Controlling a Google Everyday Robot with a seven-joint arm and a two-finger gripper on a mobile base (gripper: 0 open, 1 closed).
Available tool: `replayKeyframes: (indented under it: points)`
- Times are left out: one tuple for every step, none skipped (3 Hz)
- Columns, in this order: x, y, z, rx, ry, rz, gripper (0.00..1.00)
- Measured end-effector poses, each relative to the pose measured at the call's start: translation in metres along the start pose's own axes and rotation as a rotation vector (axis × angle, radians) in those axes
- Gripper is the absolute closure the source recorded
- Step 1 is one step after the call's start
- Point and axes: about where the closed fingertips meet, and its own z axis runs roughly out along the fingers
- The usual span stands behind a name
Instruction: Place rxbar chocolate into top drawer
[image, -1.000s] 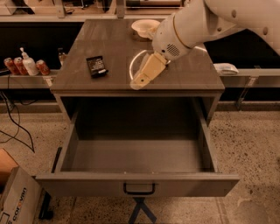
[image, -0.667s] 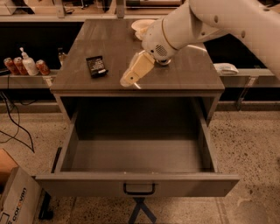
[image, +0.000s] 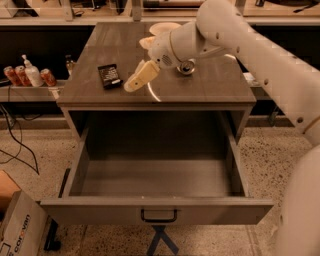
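Note:
The rxbar chocolate (image: 110, 76) is a small flat black wrapper lying on the left part of the cabinet top (image: 210, 87). My gripper (image: 136, 81) hangs just above the top, right beside the bar's right edge, and holds nothing that I can see. The top drawer (image: 155, 210) is pulled fully out below the cabinet top. Its grey inside shows nothing in it, and its dark pull handle (image: 158, 216) is at the centre of the front.
A silver soda can (image: 187, 67) stands on the top behind my arm. A pale bowl (image: 163, 27) sits at the back. A side shelf on the left holds cans and a bottle (image: 31, 75). A cardboard box (image: 15, 232) lies on the floor at lower left.
My gripper has moved left across the cabinet top, from near the middle to just beside the bar. The bar and the drawer have not moved.

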Motion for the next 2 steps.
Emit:
replayKeyframes:
  points:
    - [0.0, 0.0, 0.0, 0.0, -0.001, 0.0, 0.0]
    - [0.006, 0.002, 0.013, -0.008, -0.044, 0.024, 0.0]
